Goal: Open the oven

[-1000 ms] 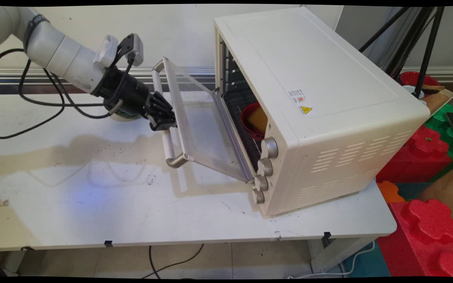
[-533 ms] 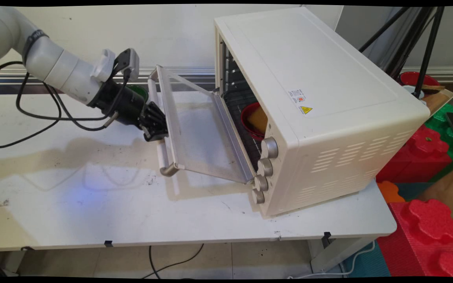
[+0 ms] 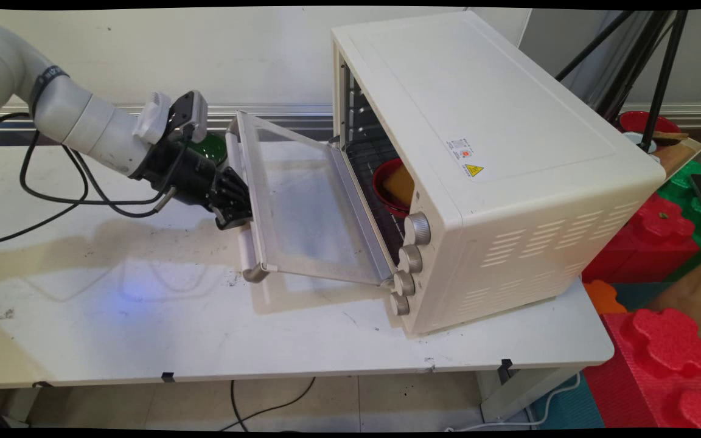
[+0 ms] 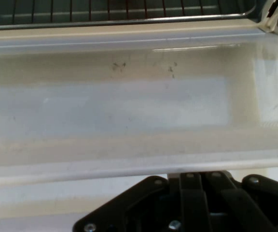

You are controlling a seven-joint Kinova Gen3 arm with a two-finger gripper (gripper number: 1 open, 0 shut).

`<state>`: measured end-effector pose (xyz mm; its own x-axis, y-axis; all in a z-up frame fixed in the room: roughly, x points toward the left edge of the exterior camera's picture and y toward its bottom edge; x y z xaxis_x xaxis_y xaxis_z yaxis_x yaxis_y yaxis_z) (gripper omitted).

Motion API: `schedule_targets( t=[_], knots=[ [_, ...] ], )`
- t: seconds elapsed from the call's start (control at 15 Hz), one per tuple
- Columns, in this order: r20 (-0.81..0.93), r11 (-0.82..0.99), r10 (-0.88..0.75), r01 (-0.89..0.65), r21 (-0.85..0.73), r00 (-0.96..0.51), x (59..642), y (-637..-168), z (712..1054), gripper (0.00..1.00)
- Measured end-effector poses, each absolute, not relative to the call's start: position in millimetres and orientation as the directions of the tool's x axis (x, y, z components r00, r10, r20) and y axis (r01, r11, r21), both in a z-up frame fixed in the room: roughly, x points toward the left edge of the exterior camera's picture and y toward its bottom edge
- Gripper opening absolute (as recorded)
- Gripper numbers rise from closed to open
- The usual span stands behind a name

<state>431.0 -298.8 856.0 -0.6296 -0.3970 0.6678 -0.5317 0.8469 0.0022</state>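
So over the last second the oven door [image 3: 302,207] keeps swinging down, and our pincer [image 3: 236,207] rides down and left with it. The door is now lying a good bit flatter than it was, though it's still tilted and hasn't reached the tabletop [image 3: 174,316]. We've got the pincer right at the door handle [image 3: 242,201], at about the middle of the bar. Whether it's clamped around the bar or just pressed against it, we honestly can't tell; the hand view only shows the black linkage at the bottom with the door pane [image 4: 129,111] stretching away toward the rack.

Inside the oven [image 3: 496,158] there's a red bowl [image 3: 390,185] with something yellowish in it, sitting on the rack. A green thing [image 3: 213,146] peeks out behind the wrist.

So: door mostly open, inside nicely exposed.
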Motion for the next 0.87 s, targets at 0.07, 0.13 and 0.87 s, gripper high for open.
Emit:
schedule_targets(
  t=[0.07, 0.13, 0.87],
  knots=[
    [0.669, 0.847, -0.394, -0.532, -0.002, -0.630, 432.1, -297.3, 854.0, 0.00],
    [0.671, 0.846, -0.391, -0.533, -0.007, -0.630, 433.2, -295.7, 852.1, 0.00],
    [0.675, 0.848, -0.370, -0.529, -0.035, -0.638, 444.3, -276.4, 835.7, 0.00]
  ],
)
